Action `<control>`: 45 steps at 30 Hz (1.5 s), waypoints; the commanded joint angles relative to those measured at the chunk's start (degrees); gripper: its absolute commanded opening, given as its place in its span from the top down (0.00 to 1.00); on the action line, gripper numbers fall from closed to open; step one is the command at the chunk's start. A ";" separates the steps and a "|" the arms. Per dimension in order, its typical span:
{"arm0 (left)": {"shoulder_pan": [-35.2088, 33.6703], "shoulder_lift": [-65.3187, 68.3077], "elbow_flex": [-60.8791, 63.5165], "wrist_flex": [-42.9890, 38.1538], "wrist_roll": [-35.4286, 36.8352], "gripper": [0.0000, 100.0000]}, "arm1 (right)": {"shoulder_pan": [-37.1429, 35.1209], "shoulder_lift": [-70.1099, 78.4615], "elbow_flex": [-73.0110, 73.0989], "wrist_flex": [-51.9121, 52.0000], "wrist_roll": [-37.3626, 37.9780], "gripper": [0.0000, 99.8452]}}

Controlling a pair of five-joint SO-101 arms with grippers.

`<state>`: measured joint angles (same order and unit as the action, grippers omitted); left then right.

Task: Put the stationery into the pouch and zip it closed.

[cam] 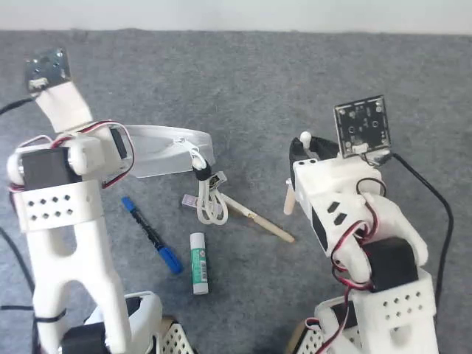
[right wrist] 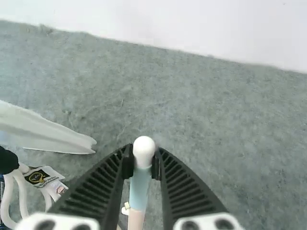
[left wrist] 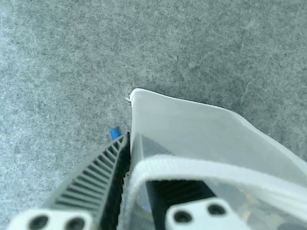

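Toward the near edge of the tabletop (cam: 369, 66), between the two arm bases, a glue stick (cam: 198, 263) and a blue marker (cam: 151, 234) lie just beside each other without touching. A little farther, a wooden stick (cam: 258, 217) lies slanted, and one end of it reaches a white cord (cam: 210, 203) that seems to hang from the end of the pouch (cam: 169, 151).

Beyond these, the left gripper (left wrist: 134, 141) is clamped on the edge of the pouch and holds it lifted. One finger seems to be inside the mouth, so I think the mouth is open. The right gripper (right wrist: 143, 154) is closed around a pen (right wrist: 138, 189) with a white ball top, held nearly upright, near the pouch but apart from it.

I judge the task to be at an early stage. I cannot tell whether anything is already inside the pouch. One pen is in the gripper, four pieces lie on the tabletop, and the zipper is not yet closed.
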<state>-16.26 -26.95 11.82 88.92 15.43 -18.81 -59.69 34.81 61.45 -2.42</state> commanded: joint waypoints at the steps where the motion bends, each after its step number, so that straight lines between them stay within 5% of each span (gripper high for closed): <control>1: -0.09 0.53 0.48 -1.41 0.88 0.99 | 0.13 -1.63 -0.79 0.04 -0.35 0.99; 29: -0.09 0.53 0.48 -1.32 0.88 0.99 | -4.97 -2.24 -11.78 -0.04 0.00 0.99; 45: -0.09 0.53 0.48 -1.49 0.79 0.99 | -16.75 -2.24 -17.41 -0.04 6.86 0.99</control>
<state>-16.26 -26.95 11.82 88.92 15.43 -33.05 -60.13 21.89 61.45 2.77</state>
